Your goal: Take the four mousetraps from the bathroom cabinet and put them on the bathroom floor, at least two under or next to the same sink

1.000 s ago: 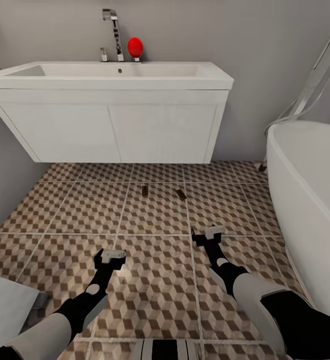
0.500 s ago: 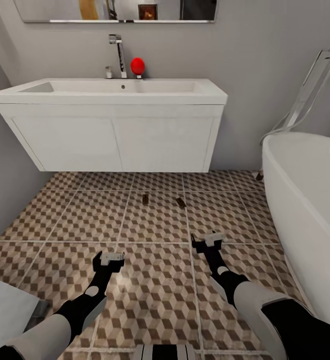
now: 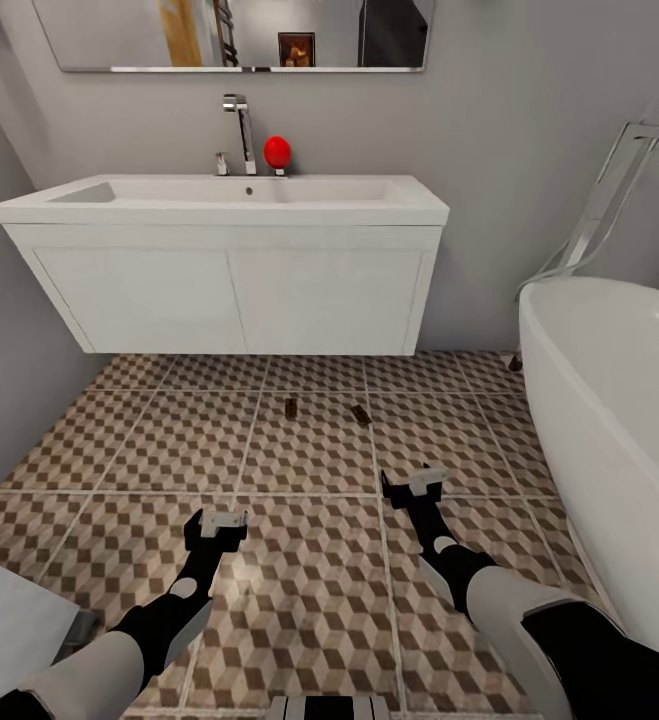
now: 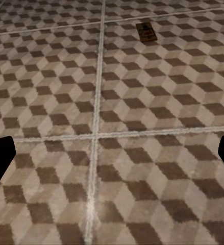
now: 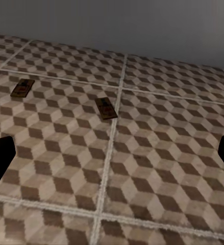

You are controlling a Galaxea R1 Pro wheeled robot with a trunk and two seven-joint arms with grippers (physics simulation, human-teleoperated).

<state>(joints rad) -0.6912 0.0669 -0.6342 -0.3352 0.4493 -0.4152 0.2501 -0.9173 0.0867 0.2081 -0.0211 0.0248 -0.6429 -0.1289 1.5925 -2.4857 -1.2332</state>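
Observation:
Two mousetraps lie flat on the cube-patterned bathroom floor just in front of the white bathroom sink: one mousetrap to the left, the other mousetrap to its right. The right wrist view has both, the nearer mousetrap and the farther mousetrap. One mousetrap lies ahead in the left wrist view. My left gripper and right gripper hover low over the tiles, both open and empty, short of the traps. The cabinet is in view.
A white bathtub stands along the right with a chrome stand behind it. A chrome tap and a red ball-shaped object are on the vanity. A grey wall runs along the left, and a white unit's corner sits at the lower left.
The head view has tilted upward, so the sink and traps sit lower in the picture and the mirror now shows. Both grippers stay open over the floor.

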